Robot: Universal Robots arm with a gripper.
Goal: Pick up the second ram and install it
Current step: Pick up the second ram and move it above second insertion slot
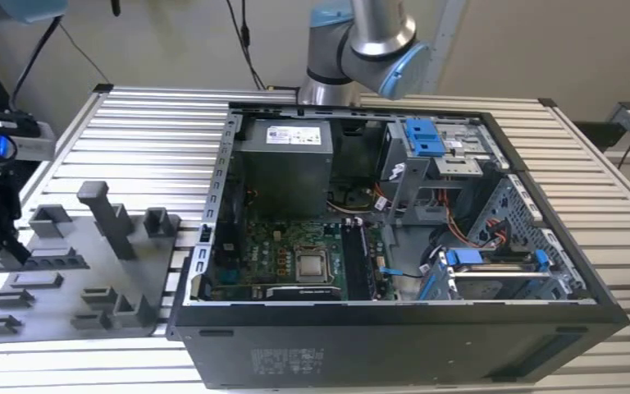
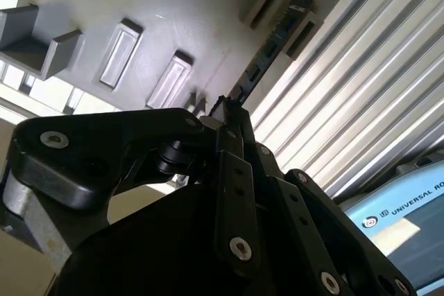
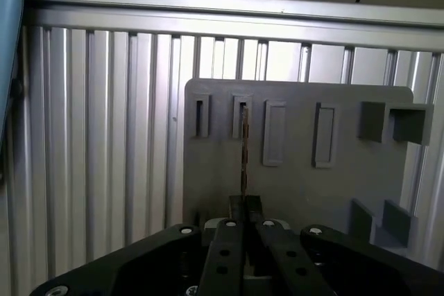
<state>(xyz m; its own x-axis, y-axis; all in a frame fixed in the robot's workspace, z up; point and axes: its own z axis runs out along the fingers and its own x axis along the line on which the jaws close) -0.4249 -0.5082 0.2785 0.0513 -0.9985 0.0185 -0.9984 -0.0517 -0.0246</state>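
Showed a grey fixture plate [image 3: 298,192] lying on a slatted metal table [image 1: 151,123], studded with small raised slots and blocks. Found the gripper [image 3: 244,202] low over the plate, at its side toward the exterior view's left. Had the jaws close together, apparently pinching the middle of the second ram [image 3: 243,150].

Caught the ram edge-on in the first wrist view: a thin dark stick standing on its long edge, running across the plate from the jaws to a pair of small holder blocks [image 2: 265,3] at its far end. Could not tell whether lifted clear of the plate or resting in the holders.

Placed an open computer case [image 1: 403,345] just beside the plate, toward the exterior view's right, with the green motherboard [image 1: 282,246] lying inside.

Judged the risks thus:
- Gripped near the middle only, so liable to tilt or swing about the jaws.
- Liable to bind in the holder blocks and scrape its contact edge if pulled out at a slant.
- Liable to slip if held on too little of the board.
- Any such tilt likely to spoil alignment with a motherboard slot.
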